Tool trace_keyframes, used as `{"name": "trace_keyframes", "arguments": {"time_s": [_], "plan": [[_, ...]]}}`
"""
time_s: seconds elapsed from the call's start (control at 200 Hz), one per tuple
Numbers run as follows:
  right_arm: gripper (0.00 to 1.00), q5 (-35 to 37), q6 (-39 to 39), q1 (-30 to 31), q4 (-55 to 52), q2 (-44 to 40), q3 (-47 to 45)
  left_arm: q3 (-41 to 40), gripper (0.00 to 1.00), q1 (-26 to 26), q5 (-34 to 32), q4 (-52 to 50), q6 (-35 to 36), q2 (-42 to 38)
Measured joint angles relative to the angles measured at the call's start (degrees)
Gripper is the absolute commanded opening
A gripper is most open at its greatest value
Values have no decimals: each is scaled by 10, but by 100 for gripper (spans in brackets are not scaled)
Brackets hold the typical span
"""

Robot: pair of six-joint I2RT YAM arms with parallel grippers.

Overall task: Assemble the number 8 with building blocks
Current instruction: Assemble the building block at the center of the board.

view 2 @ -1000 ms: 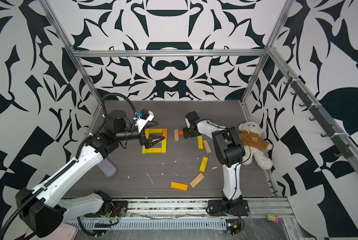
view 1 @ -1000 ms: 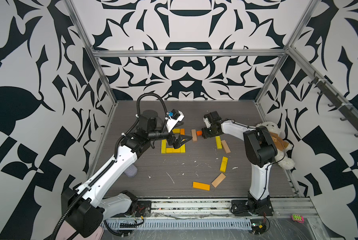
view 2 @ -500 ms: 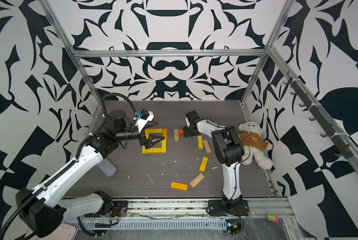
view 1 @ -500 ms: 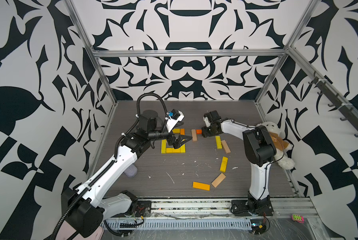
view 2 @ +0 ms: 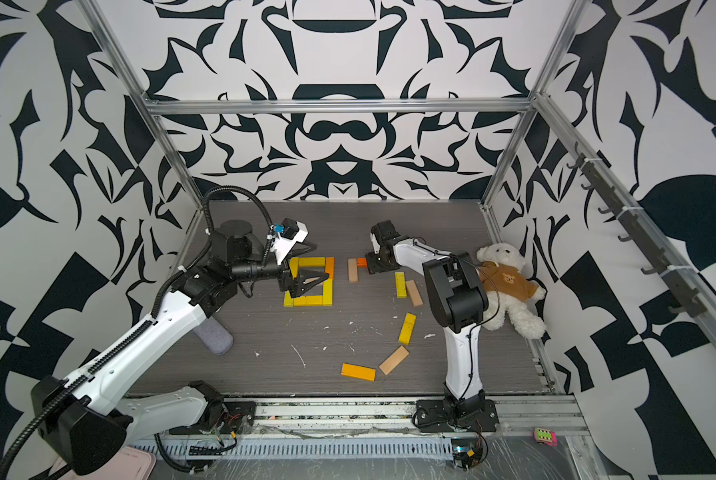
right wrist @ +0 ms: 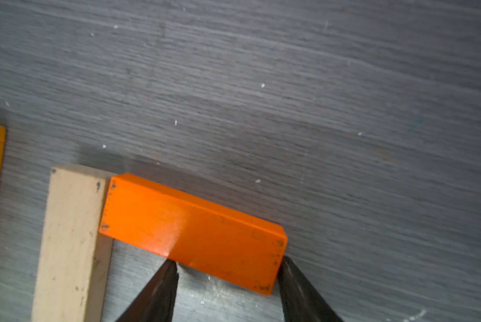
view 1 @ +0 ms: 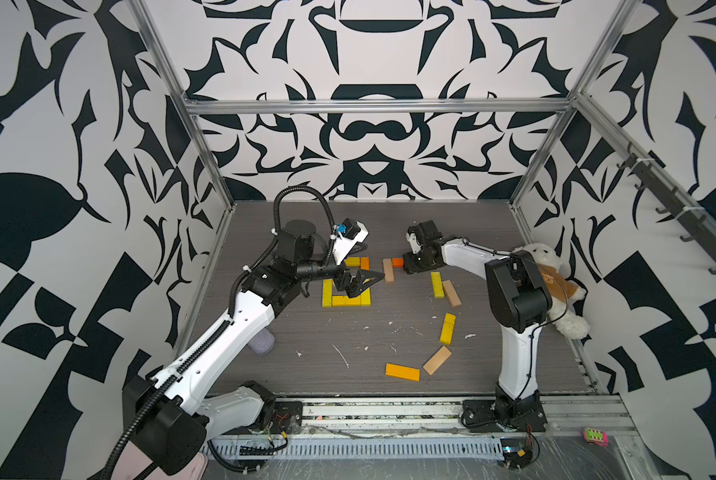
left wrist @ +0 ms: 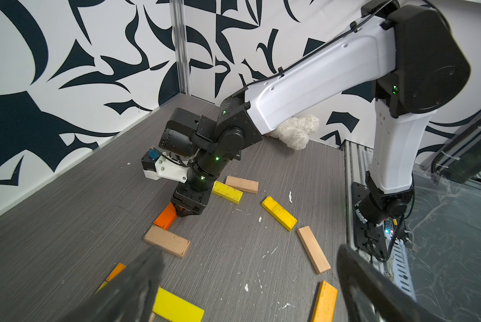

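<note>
The building blocks lie on the grey floor. Several yellow and orange ones form a square frame point(view 1: 345, 300) point(view 2: 308, 300). My left gripper point(view 1: 366, 284) point(view 2: 316, 284) point(left wrist: 247, 267) hovers open over that frame, holding nothing. A red-orange block point(view 1: 397, 262) point(right wrist: 191, 231) point(left wrist: 165, 216) touches the end of a tan block point(view 1: 388, 270) point(right wrist: 71, 239). My right gripper point(view 1: 408, 266) point(right wrist: 228, 264) is open at the red-orange block, fingertips against its near end. Loose blocks lie to the right: a yellow one point(view 1: 437, 284), tan point(view 1: 451, 293), yellow-orange point(view 1: 447, 328), tan point(view 1: 436, 360) and orange point(view 1: 402, 371).
A white teddy bear point(view 1: 555, 286) in a brown shirt leans at the right wall behind my right arm. A grey cylinder point(view 1: 262, 343) lies under my left arm near the left wall. White crumbs dot the floor. Patterned walls enclose three sides.
My right gripper has nudged the red-orange block slightly toward the back. The left arm has not moved.
</note>
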Motion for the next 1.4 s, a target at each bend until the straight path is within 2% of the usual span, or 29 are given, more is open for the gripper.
{"name": "trace_keyframes", "arguments": {"time_s": [0.275, 0.7, 0.92, 1.1, 1.4], "plan": [[62, -4, 0, 0, -2, -61, -60, 7, 99, 0, 5, 0, -8, 11], [59, 10, 31, 0, 39, -248, -204, 92, 99, 0, 23, 5, -36, 90], [56, 36, 66, 0, 43, -328, -285, 97, 99, 0, 7, 22, -73, 99], [50, 46, 87, 0, 42, -339, -316, 97, 99, 0, -29, 21, -114, 99], [44, 63, 105, 0, 38, -308, -322, 73, 99, 0, -29, 35, -118, 85]]}}
